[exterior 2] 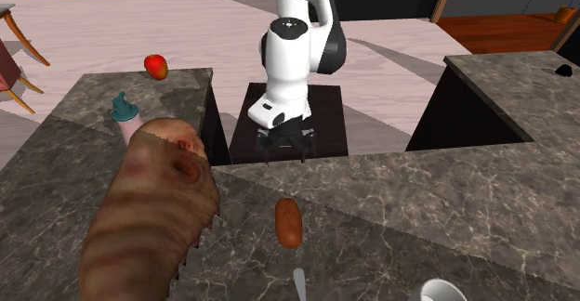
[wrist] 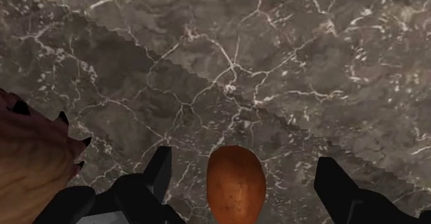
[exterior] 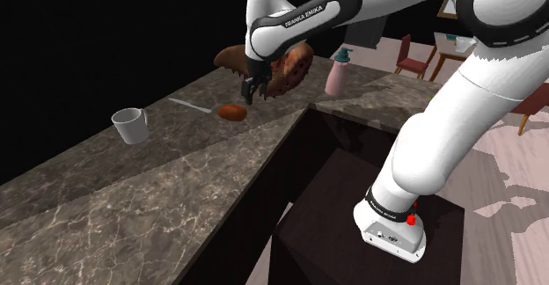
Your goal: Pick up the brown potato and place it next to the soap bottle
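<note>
The brown potato lies on the dark marble counter. My gripper hangs open a little above it. In the wrist view the potato shows between the spread fingers, and neither touches it. The pink soap bottle with a teal cap stands upright near the counter's corner, beyond a big brown loaf-like thing.
A white mug stands further along the counter, with a thin metal utensil between it and the potato. A red apple sits on the counter's far arm. The loaf-like thing lies close beside the gripper.
</note>
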